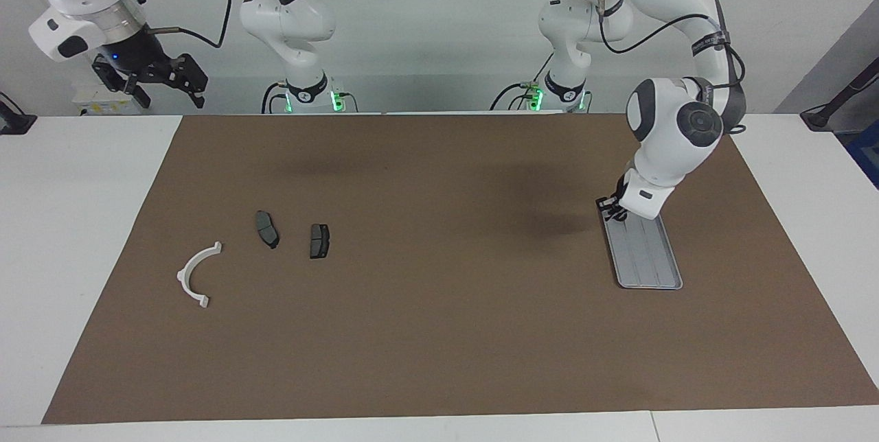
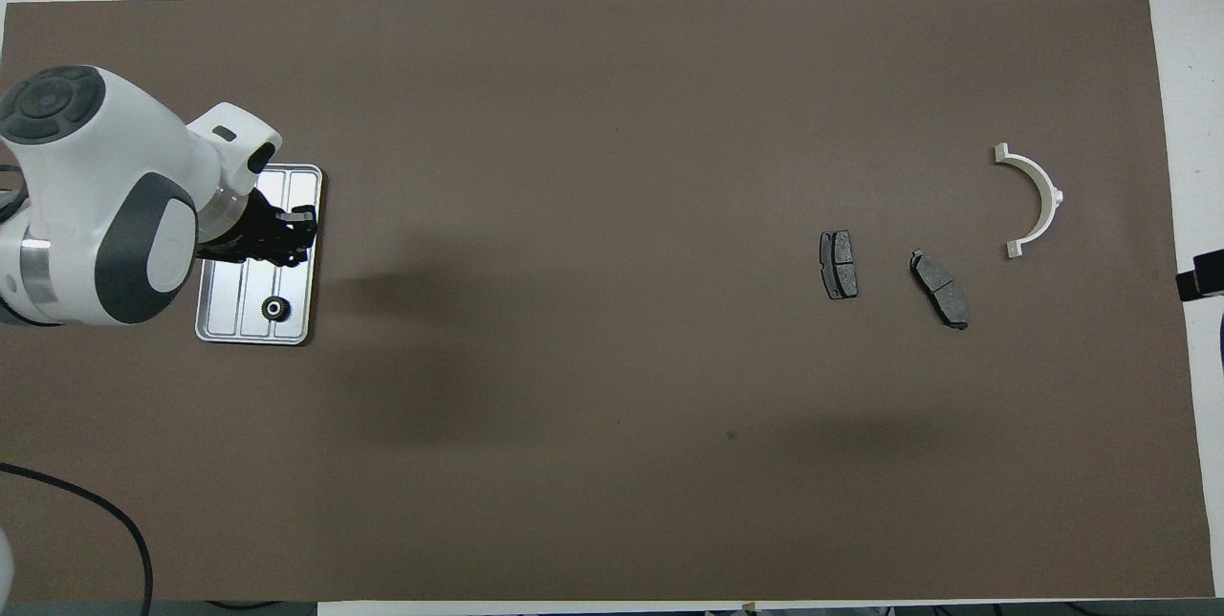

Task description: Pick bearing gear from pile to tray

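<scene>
The silver tray lies toward the left arm's end of the table; it also shows in the overhead view. One small black gear lies in its end nearer the robots. My left gripper hangs low over that end of the tray and hides the gear in the facing view; the overhead view shows it over the tray's middle. What it holds is hidden. The pile lies toward the right arm's end: a white half-ring bracket and two dark brake pads. My right gripper waits raised and open off the mat.
A brown mat covers most of the white table. The bracket and the pads lie apart from one another. The left arm's elbow hangs over the mat's edge beside the tray.
</scene>
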You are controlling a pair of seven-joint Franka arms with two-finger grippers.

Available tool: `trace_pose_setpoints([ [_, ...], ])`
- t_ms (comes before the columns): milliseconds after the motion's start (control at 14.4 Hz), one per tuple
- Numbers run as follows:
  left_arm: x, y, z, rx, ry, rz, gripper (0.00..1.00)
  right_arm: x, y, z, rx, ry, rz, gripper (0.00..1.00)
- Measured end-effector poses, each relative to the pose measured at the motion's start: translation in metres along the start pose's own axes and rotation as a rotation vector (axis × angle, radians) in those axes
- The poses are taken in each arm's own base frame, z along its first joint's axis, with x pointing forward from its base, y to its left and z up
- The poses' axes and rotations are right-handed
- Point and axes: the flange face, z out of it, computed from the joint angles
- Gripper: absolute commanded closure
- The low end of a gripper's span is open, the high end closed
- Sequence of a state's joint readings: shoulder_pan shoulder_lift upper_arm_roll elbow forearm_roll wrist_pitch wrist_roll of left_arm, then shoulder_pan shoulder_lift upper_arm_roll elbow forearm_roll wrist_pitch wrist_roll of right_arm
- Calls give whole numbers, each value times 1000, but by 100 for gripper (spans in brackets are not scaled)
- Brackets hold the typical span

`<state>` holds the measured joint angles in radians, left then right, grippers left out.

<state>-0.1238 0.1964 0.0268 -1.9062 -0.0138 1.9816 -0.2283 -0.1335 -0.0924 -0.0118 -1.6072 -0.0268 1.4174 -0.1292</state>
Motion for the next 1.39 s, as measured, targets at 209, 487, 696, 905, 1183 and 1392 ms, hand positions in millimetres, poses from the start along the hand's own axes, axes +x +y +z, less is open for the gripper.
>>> trace_pose_setpoints([
  [209,11,-50,16,-20,79,26,100,0,0,0,0,0,0,0],
  [487,3,-62,51,-23,111,45,100,0,0,0,0,0,0,0],
  [696,0,-79,62,-23,110,48,100,0,0,0,0,0,0,0],
  [905,-5,-93,78,-24,120,37,100,0,0,0,0,0,0,0],
  [1183,-8,-93,85,-24,117,38,29,0,0,0,0,0,0,0],
  [1392,-9,-92,87,-24,113,40,0,0,0,0,0,0,0,0],
])
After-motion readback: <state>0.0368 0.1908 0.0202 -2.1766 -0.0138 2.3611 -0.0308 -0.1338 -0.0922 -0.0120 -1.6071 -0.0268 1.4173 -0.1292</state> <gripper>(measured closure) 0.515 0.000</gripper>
